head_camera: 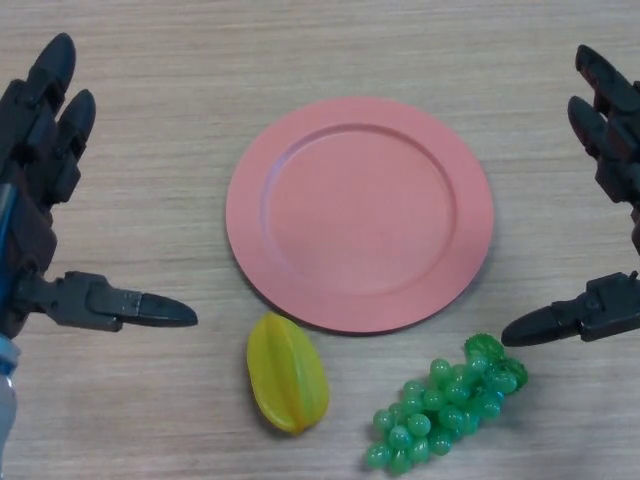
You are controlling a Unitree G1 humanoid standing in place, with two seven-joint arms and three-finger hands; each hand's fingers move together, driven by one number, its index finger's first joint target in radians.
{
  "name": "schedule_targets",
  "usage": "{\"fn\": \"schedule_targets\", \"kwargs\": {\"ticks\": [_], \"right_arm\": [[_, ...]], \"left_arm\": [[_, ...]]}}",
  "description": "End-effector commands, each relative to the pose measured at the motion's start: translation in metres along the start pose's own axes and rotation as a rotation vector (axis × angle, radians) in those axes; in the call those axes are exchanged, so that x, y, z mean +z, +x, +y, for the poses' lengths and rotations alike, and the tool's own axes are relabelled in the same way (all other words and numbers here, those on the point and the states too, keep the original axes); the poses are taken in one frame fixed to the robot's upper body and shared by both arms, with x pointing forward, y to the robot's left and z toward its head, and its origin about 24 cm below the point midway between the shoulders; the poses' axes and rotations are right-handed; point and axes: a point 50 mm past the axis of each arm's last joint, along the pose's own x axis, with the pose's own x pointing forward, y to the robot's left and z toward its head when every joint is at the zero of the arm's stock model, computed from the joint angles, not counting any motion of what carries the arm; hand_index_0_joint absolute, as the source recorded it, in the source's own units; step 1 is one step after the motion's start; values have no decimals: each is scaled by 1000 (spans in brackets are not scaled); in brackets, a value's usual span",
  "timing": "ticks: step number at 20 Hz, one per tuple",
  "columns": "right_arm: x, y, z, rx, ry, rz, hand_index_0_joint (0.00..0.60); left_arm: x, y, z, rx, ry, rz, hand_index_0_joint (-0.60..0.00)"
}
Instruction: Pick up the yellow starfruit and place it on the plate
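The yellow starfruit (287, 374) lies on the wooden table just below the front left rim of the pink plate (300, 150). The plate sits in the middle of the view with nothing on it. My left hand (40, 150) is at the left edge, open, its thumb pointing toward the starfruit from about a hand's width away. My right hand (610, 140) is at the right edge, open, its thumb reaching toward the plate's right side. Neither hand touches anything.
A bunch of green grapes (447, 404) lies to the right of the starfruit, below the plate's front right rim and under my right thumb.
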Motion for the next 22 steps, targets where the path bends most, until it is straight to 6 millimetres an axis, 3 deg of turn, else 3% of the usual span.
{"fn": "schedule_targets", "kwargs": {"ticks": [1,4,9,17,22], "right_arm": [[34,-1,-16,-75,-16,-202,0],[33,-1,-17,-79,-10,-197,0],[33,-1,-17,-96,-14,-208,0],[37,-7,-17,-94,-55,-212,0],[39,-10,-18,-102,-54,-226,0]], "left_arm": [[33,-4,13,60,162,-170,0],[25,-10,11,72,218,-89,0],[5,-27,-26,-158,281,79,0],[-19,-28,-65,-235,509,101,0],[-33,-29,-85,-283,525,167,0]]}}
